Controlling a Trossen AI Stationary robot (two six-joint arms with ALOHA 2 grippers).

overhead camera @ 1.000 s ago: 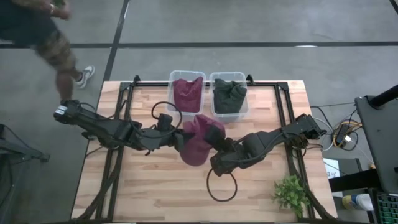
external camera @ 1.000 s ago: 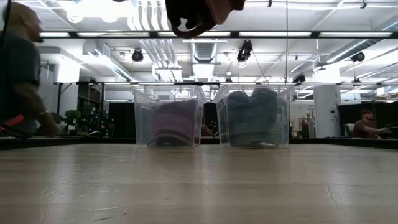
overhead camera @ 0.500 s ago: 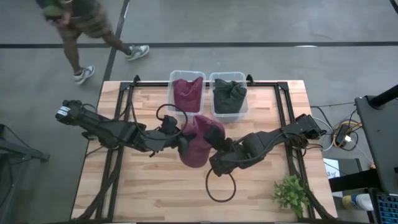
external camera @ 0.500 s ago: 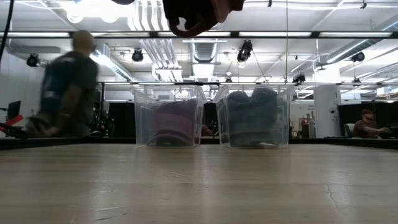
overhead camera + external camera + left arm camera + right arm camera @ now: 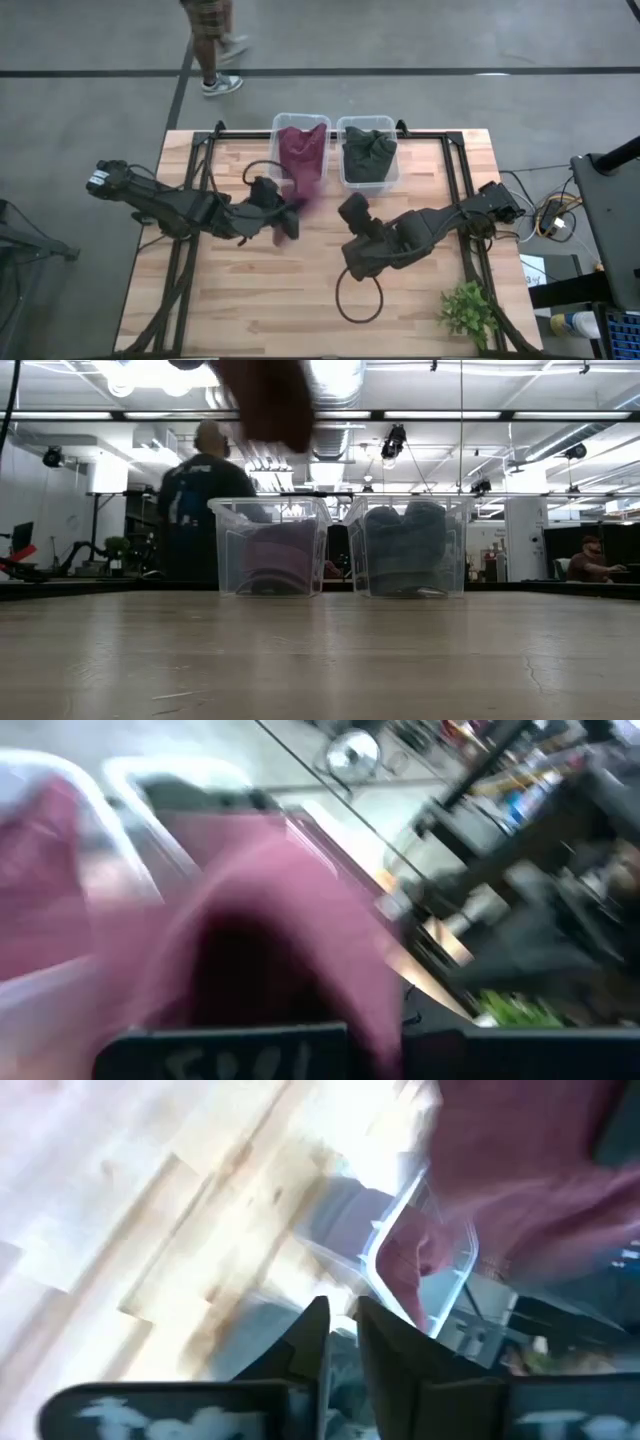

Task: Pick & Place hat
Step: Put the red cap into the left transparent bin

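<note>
- Hat, maroon soft fabric (image 5: 305, 195): hangs above the table, clamped in the left gripper (image 5: 288, 215), just in front of the clear plastic bin holding maroon fabric (image 5: 299, 123). In the low view it shows only as a dark blur near the top edge.
- Left gripper: fingers together on the hat's fabric; its wrist view is filled by the maroon cloth with the bin's rim behind it.
- Right gripper (image 5: 352, 210): empty, near the table's middle, apart from the hat; fingers nearly together with a narrow gap, as its wrist view shows.
- Clear plastic bin of dark green fabric (image 5: 368, 150): just beside the maroon one, on its right; not involved.
- Person (image 5: 212, 40): on the floor beyond the table's far edge, clear of both arms.
- Step in hand (judgement): transport; the left arm alone carries the hat toward the maroon bin.
- Next move (judgement): bring the hat over the bin's opening, lower it, then release; trailing cloth could catch on the near rim.
</note>
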